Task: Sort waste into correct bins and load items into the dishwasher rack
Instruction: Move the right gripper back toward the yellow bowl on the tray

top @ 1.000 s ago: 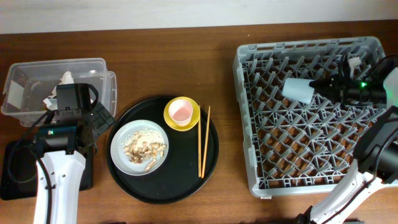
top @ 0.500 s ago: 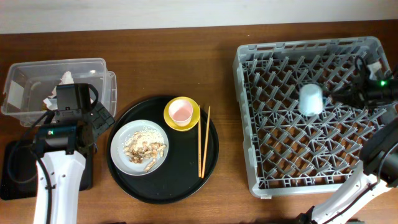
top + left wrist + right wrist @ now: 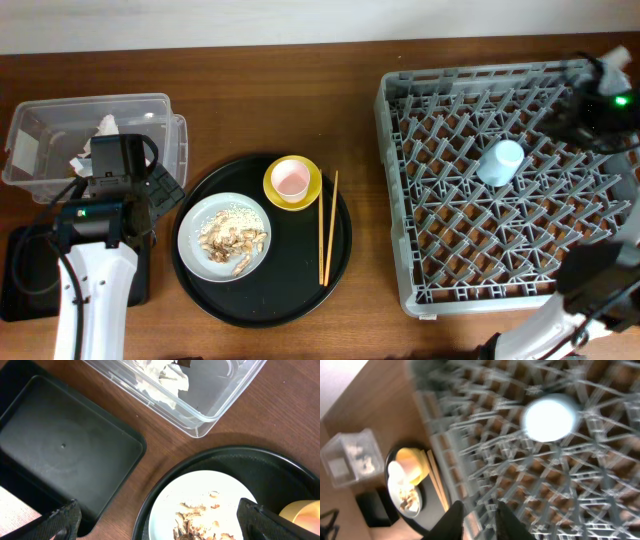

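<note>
Rack [image 3: 392,200]: it fills the right end of the tabletop [image 3: 365,110], and its right wall runs close to the edge of the overhead view.
Blue cup [image 3: 500,162]: it sits on the pegs near the middle of the rack, clear of the walls. It is upside down.
Right gripper [image 3: 480,521]: it hangs over the rack's far right corner, jaws slightly apart and holding nothing. Its own view is blurred.
Left gripper [image 3: 157,510]: its jaws are spread wide and empty, above the gap between the flat black tray [image 3: 60,450] and the plate [image 3: 165,505].
Round tray [image 3: 262,316]: it carries the plate with food scraps [image 3: 232,240], the yellow bowl [image 3: 272,184] holding the pink cup [image 3: 290,178], and the chopsticks [image 3: 326,228] near its right rim.
Clear tub [image 3: 90,98]: it holds napkins [image 3: 170,375], and its corner lies near the round tray.
Open room: a bare strip of wood runs between the round tray and the rack.
Room: brown wood, with a pale wall [image 3: 300,20] behind.
</note>
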